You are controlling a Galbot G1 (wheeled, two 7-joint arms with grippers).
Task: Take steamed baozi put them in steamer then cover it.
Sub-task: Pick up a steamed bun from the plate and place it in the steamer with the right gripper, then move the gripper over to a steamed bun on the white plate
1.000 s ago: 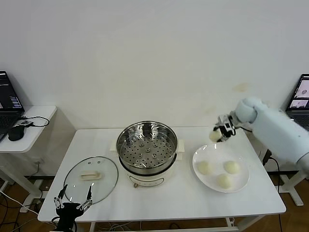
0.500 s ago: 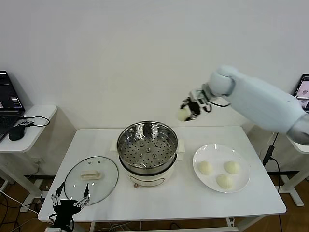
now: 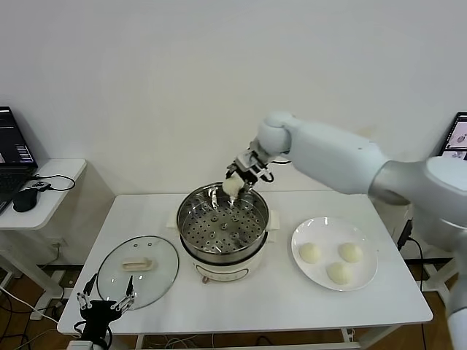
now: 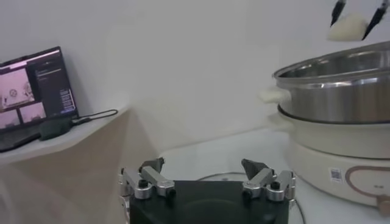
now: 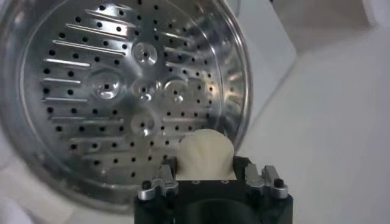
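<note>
My right gripper (image 3: 235,180) hangs over the far rim of the steamer (image 3: 222,226), shut on one cream-white baozi (image 3: 232,186). The right wrist view shows that baozi (image 5: 206,154) pinched between the jaws, above the edge of the empty perforated tray (image 5: 122,91). Three more baozi (image 3: 310,253) (image 3: 351,251) (image 3: 338,273) lie on the white plate (image 3: 366,278) to the right. The glass cover (image 3: 138,270) rests flat on the table at front left. My left gripper (image 3: 105,304) waits open at the table's front-left edge, just in front of the cover.
A low side table (image 3: 44,191) with a laptop (image 3: 13,149) and mouse stands to the left. Another laptop screen (image 3: 457,142) shows at the far right. The white wall runs close behind the table.
My right arm has swung left from above the plate to over the steamer's far rim, carrying the baozi. The left arm has barely shifted.
</note>
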